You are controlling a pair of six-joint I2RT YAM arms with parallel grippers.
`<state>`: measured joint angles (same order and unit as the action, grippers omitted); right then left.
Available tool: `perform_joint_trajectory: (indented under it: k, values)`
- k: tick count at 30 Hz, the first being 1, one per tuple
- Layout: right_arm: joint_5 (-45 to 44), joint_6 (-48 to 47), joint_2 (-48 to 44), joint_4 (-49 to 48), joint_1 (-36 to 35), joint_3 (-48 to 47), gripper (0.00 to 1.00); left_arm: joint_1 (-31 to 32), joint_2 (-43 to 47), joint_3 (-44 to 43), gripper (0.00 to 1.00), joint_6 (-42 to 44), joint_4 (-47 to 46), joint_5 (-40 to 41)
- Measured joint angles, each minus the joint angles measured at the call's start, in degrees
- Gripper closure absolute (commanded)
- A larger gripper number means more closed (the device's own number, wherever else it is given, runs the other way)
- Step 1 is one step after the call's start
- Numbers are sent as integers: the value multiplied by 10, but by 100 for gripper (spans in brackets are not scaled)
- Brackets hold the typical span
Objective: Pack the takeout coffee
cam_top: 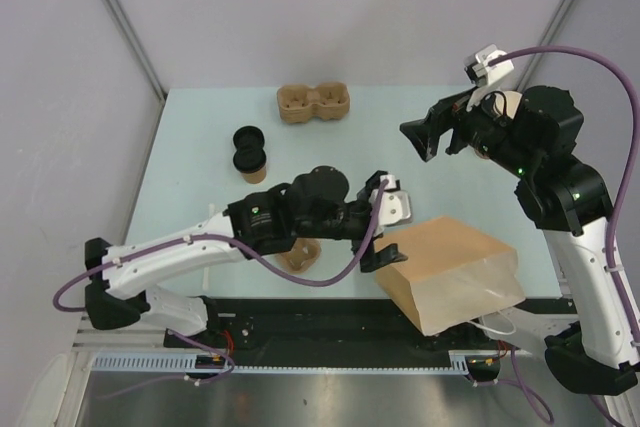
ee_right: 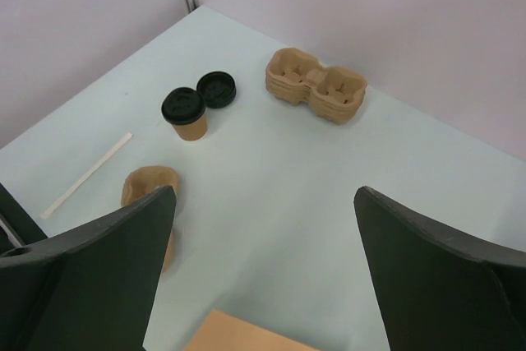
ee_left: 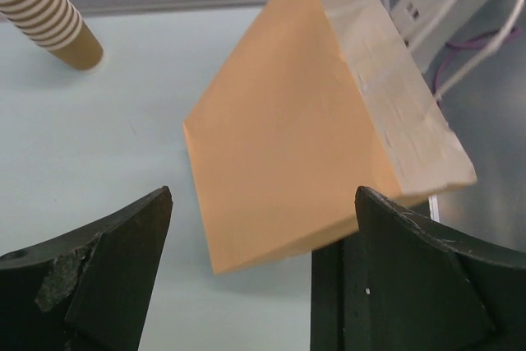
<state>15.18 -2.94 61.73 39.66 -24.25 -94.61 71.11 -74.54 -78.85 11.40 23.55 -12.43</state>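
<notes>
The takeout coffee, a small tan cup with a black lid on it (ee_right: 188, 115), stands on the table at the back left, also seen from above (cam_top: 251, 162). A loose black lid (ee_right: 217, 89) lies right beside it. A tan paper bag (cam_top: 452, 272) lies on its side at the front right, and it fills the left wrist view (ee_left: 304, 121). My left gripper (cam_top: 386, 239) is open and empty at the bag's left corner, which lies just ahead between the fingertips (ee_left: 265, 195). My right gripper (cam_top: 428, 137) is open, empty and raised over the back right of the table (ee_right: 265, 191).
A stack of brown pulp two-cup trays (cam_top: 312, 103) sits at the back. One pulp tray (cam_top: 298, 257) lies under my left arm. A tall stack of cups (ee_left: 48, 14) stands at the back right. A white straw (ee_right: 86, 174) lies at the left. The bag's white handles (ee_left: 448, 2) hang over the front edge.
</notes>
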Motion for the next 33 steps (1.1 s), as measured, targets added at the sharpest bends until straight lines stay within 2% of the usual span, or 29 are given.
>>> perform_joint_trajectory:
  k: [4,7,12,15,18,19,21,22,24,25,29,33]
  values:
    - [-10,9,0,-22,0,0,3,16,-70,-97,11,-20,6,22]
    - [-19,13,0,-30,0,0,2,26,-107,-132,12,-41,11,22]
    - [-40,15,-1,-43,0,1,2,44,-150,-144,9,-55,22,13]
    - [-48,16,-1,-51,0,1,2,63,-169,-146,14,-56,37,16]
    - [-55,19,0,-61,0,1,1,85,-191,-166,32,-56,54,33]
    - [-56,19,1,-65,0,1,1,89,-198,-174,47,-57,56,38]
    - [-59,19,3,-72,0,1,1,96,-214,-193,62,-61,64,57]
    - [-62,19,4,-75,0,1,1,96,-219,-196,76,-65,65,64]
    - [-70,19,6,-76,0,1,0,90,-222,-196,88,-76,71,75]
    - [-74,19,6,-76,2,1,0,81,-222,-194,99,-81,72,78]
    - [-91,19,6,-75,17,1,0,28,-213,-175,100,-120,61,78]
    - [-103,19,1,-66,47,1,0,-42,-173,-118,100,-165,36,80]
